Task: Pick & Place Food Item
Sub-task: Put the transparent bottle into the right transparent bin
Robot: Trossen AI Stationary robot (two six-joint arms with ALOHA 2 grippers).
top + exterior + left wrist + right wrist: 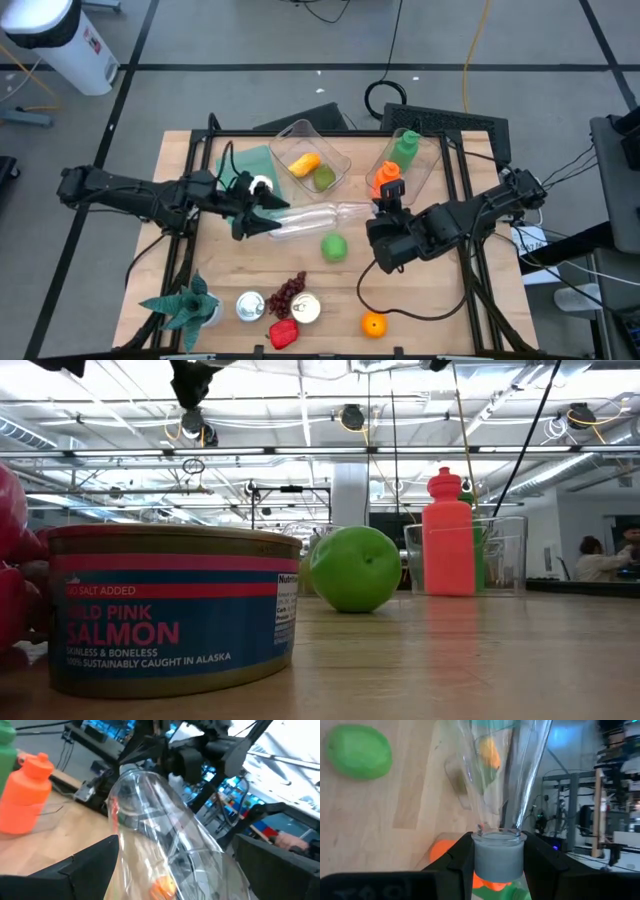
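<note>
A clear plastic bottle (pixel 320 214) hangs about level over the middle of the table, between my two grippers. My right gripper (pixel 499 852) is shut on its grey cap end. My left gripper (pixel 175 865) is open, with one finger on either side of the bottle's other end (pixel 165 845). A green apple (pixel 334 247) lies on the table just below the bottle. An orange (pixel 374 324), grapes (pixel 290 292) and a red fruit (pixel 283 333) lie near the front edge. My right gripper pinches the bottle's grey cap (pixel 498 862) between its two fingers. The fingers come from the table's right, slanting down, and point along the bottle, which runs on away from them. The bottle is lifted clear of the table. My left gripper: I cannot tell whether its fingers touch the bottle.
A clear tub (pixel 338 150) with a yellow and a green fruit stands at the back. Beside it a second tub (pixel 432 160) holds an orange and a green bottle. Two cans (pixel 249 305) and a green plant (pixel 185 305) stand at the front left. A salmon can (pixel 170 610) fills the left part of the low view.
</note>
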